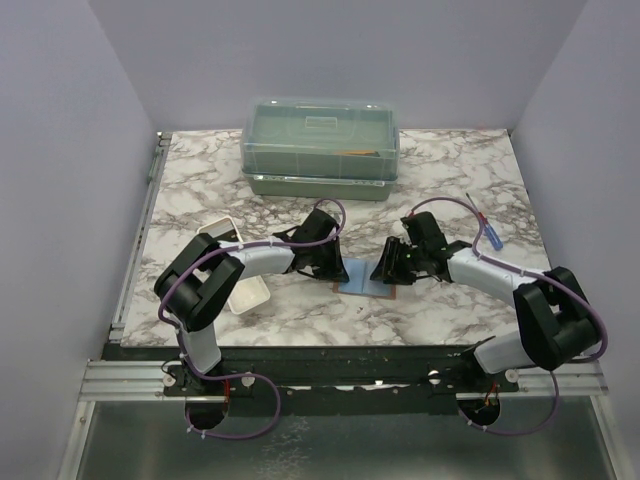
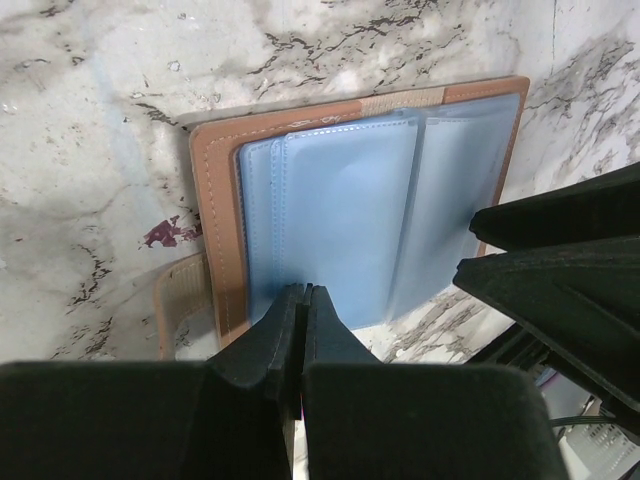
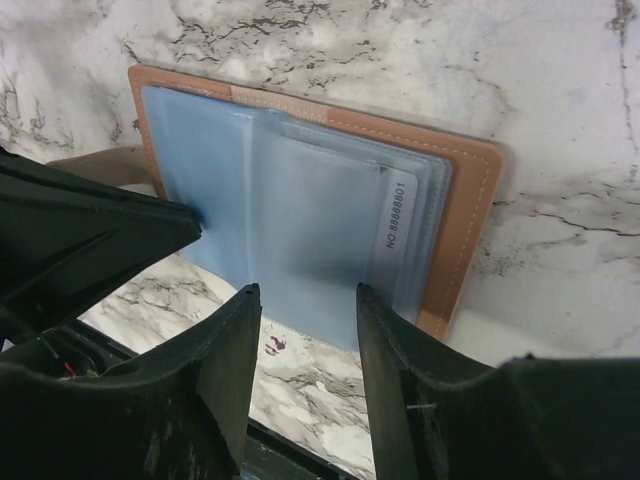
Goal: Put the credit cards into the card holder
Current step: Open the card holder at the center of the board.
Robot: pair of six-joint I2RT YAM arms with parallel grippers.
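The card holder lies open on the marble between both grippers, brown border around bluish pockets. One pale credit card with a printed number sits inside a translucent pocket on the holder's right half. My left gripper is shut, its tips resting at the near edge of a blue pocket; I see nothing pinched between them. My right gripper is open, its fingers standing over the near edge of the pockets with only the sleeve and table showing between them. No loose cards are in view.
A translucent green lidded box stands at the back of the table. A white tray lies under the left arm's elbow. A thin blue-tipped stick lies at the right. The holder's snap tab sticks out on its left side.
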